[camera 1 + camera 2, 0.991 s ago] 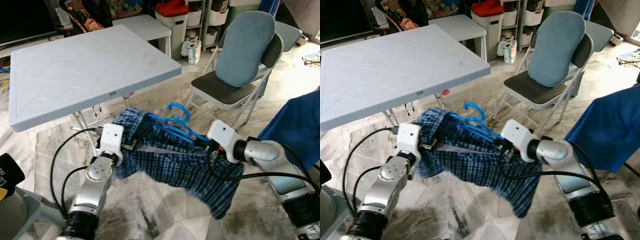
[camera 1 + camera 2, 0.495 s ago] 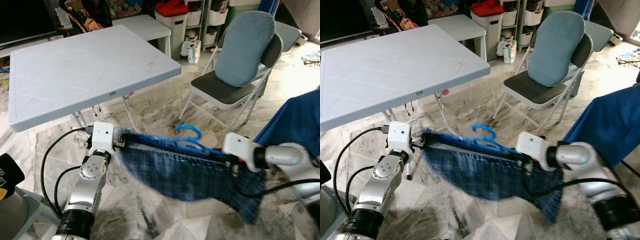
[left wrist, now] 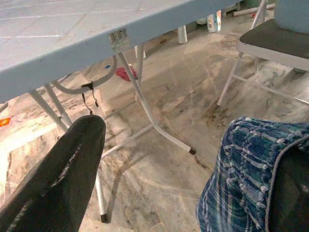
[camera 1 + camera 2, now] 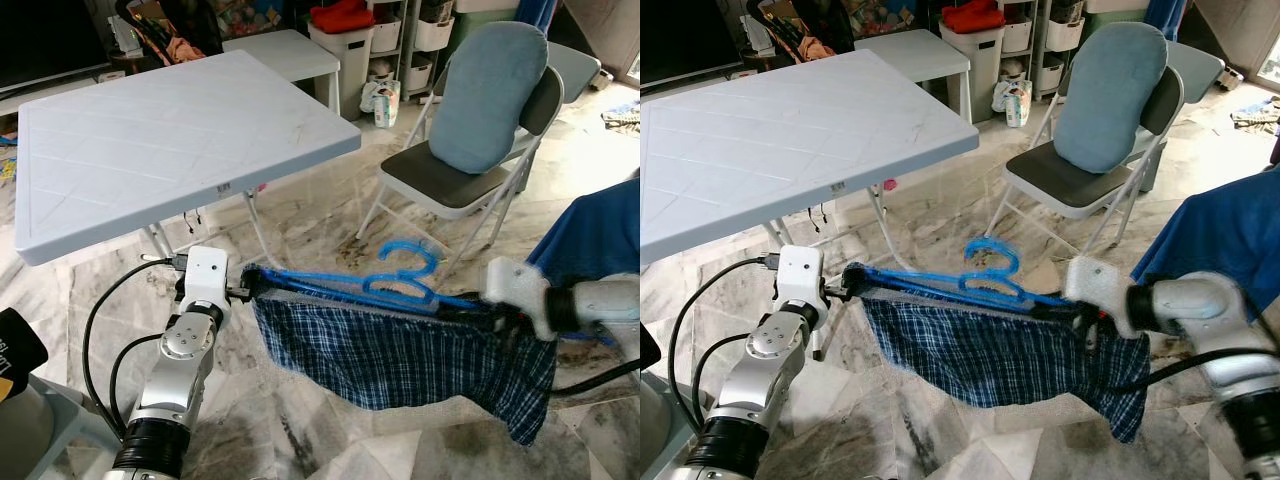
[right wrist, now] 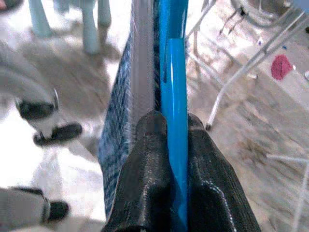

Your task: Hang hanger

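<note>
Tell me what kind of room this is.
Likely a lived-in home room, used for laundry: a plastic folding table, a folding chair with a cushion, storage bins behind, marble-look floor.

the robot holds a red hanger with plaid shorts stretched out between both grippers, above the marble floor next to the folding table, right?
Not quite: the hanger is blue, not red, as the left eye view shows. The rest holds: plaid shorts stretch between the left gripper and right gripper, above the marble floor, beside the folding table.
</note>
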{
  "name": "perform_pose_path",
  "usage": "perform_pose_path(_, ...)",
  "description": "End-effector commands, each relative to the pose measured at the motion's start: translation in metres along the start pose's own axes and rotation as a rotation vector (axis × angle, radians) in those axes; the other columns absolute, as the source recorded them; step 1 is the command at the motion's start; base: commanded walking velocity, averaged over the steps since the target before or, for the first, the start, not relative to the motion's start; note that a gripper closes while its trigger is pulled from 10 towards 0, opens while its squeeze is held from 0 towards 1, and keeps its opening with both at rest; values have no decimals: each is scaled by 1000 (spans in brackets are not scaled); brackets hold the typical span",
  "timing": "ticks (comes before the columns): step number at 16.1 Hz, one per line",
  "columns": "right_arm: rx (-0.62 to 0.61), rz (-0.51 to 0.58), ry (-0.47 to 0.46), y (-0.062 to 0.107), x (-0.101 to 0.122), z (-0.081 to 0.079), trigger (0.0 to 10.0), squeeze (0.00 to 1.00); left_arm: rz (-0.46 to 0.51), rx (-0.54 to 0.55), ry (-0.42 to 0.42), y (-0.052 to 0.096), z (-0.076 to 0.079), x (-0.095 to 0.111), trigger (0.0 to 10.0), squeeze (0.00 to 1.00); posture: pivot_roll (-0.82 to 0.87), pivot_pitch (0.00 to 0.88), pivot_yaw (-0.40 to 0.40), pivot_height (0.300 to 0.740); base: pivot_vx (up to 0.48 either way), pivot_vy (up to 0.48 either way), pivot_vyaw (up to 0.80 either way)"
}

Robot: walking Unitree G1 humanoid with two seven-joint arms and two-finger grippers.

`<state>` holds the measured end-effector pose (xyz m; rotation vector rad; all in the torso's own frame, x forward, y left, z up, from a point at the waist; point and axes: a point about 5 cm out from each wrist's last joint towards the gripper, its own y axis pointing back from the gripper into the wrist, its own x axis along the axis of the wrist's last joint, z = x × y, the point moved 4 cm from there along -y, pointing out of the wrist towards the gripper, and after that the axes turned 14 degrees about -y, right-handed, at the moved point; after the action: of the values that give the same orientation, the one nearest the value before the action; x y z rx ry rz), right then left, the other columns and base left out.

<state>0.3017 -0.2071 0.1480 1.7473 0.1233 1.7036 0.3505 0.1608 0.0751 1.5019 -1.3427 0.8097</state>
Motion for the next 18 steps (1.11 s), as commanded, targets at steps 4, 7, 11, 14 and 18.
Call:
perform_pose_path(4,5,185,-59,31,41,11,10000,0,-60,70,29,-1,-19,-11,10000,0,-133,18,54,740,0,0,0)
perform_pose_path(7,-25,308,-119,26,58,18,10000,0,-60,42,40,0,-10,-11,10000,0,-133,19,51,740,0,0,0)
perform_pose_path(11,-314,515,-214,-8,84,49,10000,0,-23,-86,34,6,27,-3,10000,0,-124,21,46,740,0,0,0)
perform_pose_path(14,-394,686,-464,-35,95,53,10000,0,3,-132,42,10,45,4,10000,0,-116,19,39,740,0,0,0)
perform_pose_path(18,-484,740,-557,-44,96,58,10000,0,8,-133,48,10,45,5,10000,0,-115,16,36,740,0,0,0)
